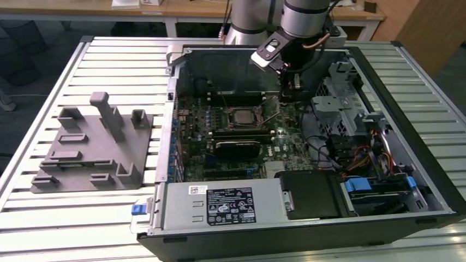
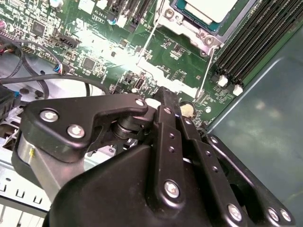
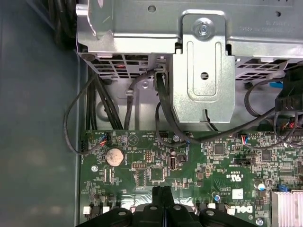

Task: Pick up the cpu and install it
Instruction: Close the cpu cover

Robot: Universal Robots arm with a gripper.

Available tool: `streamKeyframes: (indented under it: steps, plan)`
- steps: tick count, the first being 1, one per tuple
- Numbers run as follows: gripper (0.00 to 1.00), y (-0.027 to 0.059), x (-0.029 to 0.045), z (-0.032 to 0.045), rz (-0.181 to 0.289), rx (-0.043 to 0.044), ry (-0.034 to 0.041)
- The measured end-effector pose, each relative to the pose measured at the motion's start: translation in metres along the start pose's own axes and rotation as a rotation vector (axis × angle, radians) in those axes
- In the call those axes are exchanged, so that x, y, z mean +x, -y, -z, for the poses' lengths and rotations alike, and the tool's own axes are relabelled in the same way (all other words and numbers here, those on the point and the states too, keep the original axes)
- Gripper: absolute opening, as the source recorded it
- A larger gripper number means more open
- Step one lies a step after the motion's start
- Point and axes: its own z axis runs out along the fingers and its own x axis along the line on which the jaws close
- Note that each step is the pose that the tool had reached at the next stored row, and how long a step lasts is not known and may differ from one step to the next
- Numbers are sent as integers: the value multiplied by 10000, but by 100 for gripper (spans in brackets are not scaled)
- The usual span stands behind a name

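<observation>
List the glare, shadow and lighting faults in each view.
Second wrist view: glare bleaches part of the motherboard; the cpu reads clearly; the gripper looms dark up front. First wrist view: even light, bright metal cage. Exterior view: the computer case interior lies in shadow against the pale table.

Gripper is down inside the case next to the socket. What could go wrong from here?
1. The shut gripper hangs close above the motherboard, near the coin cell and small parts; a sideways move could clip them.
2. The thin lever beside the cpu stands close to the gripper and might snag.
3. Loose black cables nearby could catch too.
</observation>
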Motion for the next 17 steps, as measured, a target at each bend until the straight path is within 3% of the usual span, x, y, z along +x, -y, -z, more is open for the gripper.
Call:
streamKeyframes:
  steps: [8,17]
  plan:
    - [11,-20,0,27,0,3,-4]
    - [11,-36,2,-57,-1,42,-1]
